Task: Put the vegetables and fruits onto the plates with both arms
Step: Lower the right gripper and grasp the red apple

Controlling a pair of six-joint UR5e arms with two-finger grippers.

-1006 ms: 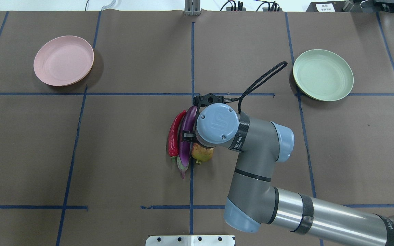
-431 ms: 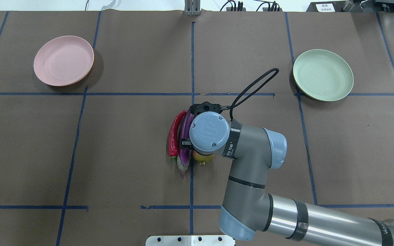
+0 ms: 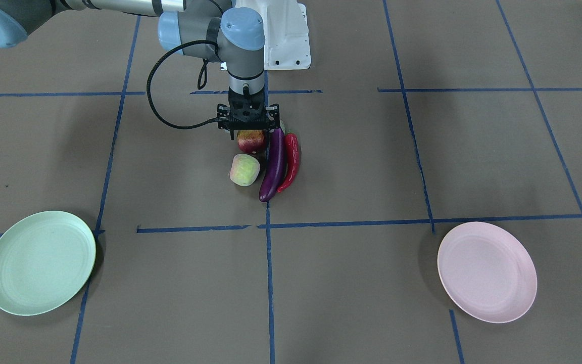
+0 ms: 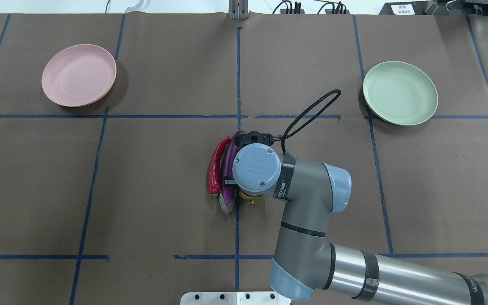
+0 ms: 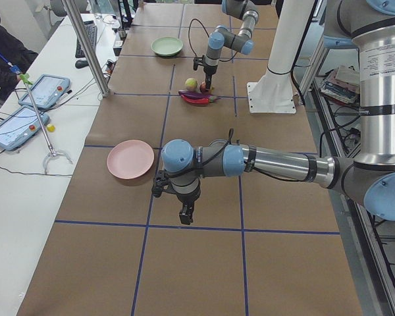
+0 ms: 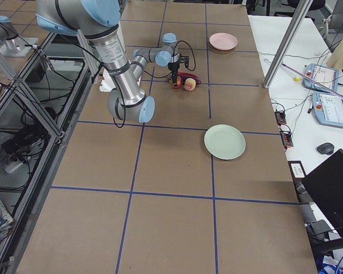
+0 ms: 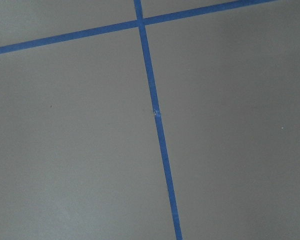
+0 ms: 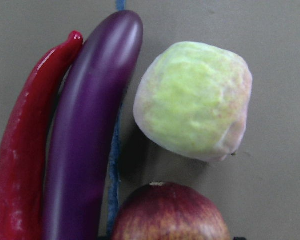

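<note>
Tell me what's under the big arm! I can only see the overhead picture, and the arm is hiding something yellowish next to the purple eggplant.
Observer: That's a dark red-and-yellow pomegranate. In the front-facing view the right hand hangs right over it.
Operator: Is that the only fruit?
Observer: No. A pale green-pink peach lies on its far side from the robot, beside the eggplant. The arm covers it completely in your view.
Operator: Where's the other arm?
Observer: Outside your picture. The left-side view shows the left hand hovering over bare table near the pink plate.
</note>
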